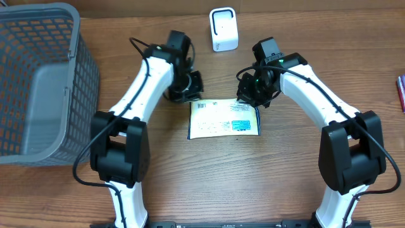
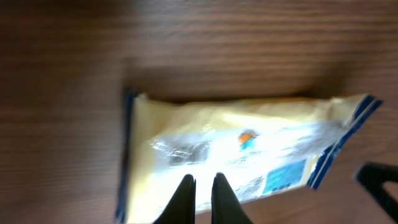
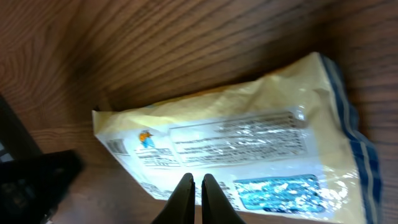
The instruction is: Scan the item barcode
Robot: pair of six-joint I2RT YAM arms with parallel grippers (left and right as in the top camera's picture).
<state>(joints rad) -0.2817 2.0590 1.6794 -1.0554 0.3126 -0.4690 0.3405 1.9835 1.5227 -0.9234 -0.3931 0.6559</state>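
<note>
The item, a pale yellow flat packet with blue ends, lies printed side up on the wooden table between my two arms. A small striped patch that may be the barcode sits near its far left corner. My left gripper hovers at that corner, shut, fingertips together over the packet with nothing between them. My right gripper is at the far right corner, shut, its tips well above the packet's far edge. The white scanner stands upright at the back of the table.
A large grey plastic basket fills the left side of the table. A dark red object pokes in at the right edge. Bare wood lies in front of the packet.
</note>
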